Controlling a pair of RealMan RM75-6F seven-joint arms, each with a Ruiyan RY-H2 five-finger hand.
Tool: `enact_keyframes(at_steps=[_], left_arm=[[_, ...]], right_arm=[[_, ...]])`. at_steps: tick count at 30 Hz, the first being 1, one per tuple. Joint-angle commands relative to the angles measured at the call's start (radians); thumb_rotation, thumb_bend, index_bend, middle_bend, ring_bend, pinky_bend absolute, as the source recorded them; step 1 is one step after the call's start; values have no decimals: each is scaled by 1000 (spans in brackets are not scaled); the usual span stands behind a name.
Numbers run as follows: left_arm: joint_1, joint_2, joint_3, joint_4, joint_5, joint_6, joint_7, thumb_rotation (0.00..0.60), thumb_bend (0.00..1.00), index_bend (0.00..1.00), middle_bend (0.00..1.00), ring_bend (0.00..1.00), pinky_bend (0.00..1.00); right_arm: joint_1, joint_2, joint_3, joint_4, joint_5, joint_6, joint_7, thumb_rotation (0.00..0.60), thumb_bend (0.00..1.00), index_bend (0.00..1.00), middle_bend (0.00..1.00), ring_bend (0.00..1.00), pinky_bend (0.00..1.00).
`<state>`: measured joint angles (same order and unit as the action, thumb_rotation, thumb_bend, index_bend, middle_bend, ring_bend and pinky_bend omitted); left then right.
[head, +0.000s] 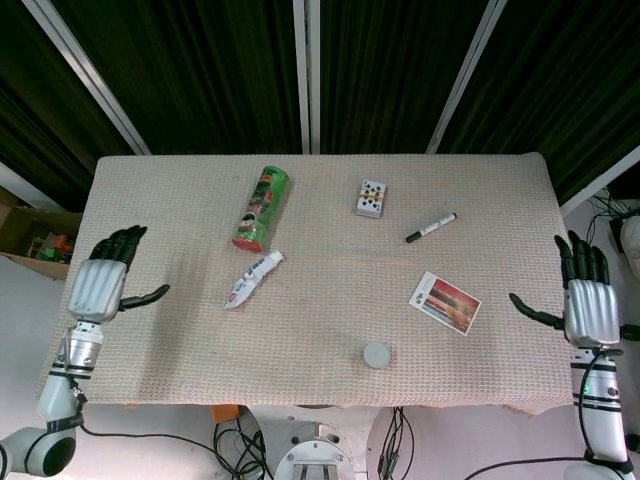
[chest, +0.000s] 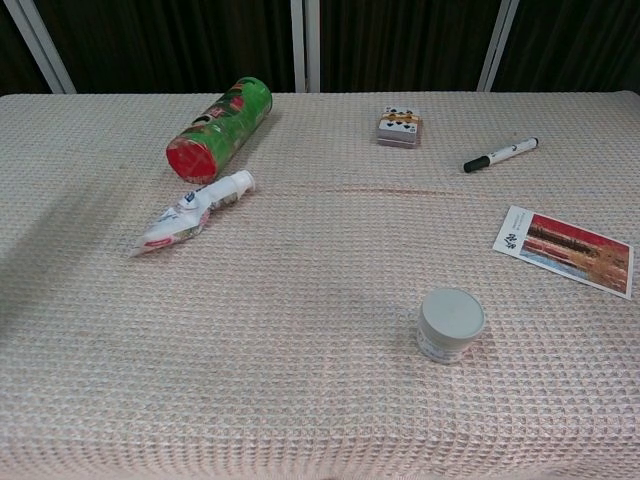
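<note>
Head view | beige woven tablecloth (head: 320, 300) | dark curtains (head: 210, 70) behind | both hands (head: 98, 288) (head: 590, 308) empty, fingers spread

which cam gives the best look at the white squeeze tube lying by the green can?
Chest view. The crumpled white squeeze tube is larger there, with its cap and red print readable, lying just in front of the green cylindrical can. Head view shows the tube whole but small, from above, with no label detail.

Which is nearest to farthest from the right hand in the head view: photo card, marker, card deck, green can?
From the right hand, at the table's right edge:
1. Photo card, just to its left.
2. Marker, farther back.
3. Card deck, back centre.
4. Green can, back left.
</note>
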<state>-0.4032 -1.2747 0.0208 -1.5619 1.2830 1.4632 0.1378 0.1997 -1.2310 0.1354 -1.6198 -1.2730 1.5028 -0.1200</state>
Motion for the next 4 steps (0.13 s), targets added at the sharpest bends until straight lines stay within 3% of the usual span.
enact_keyframes(at_steps=[1, 4], left_arm=[[95, 45, 52, 28, 44, 60, -44, 3, 57, 40, 68, 84, 183], [119, 49, 58, 33, 70, 63, -77, 4, 56, 41, 67, 84, 183]], right_arm=[[-36, 3, -20, 26, 24, 25, -32, 217, 29, 0, 0, 0, 0], [-42, -4, -16, 38, 25, 13, -11, 217, 28, 0, 0, 0, 0]])
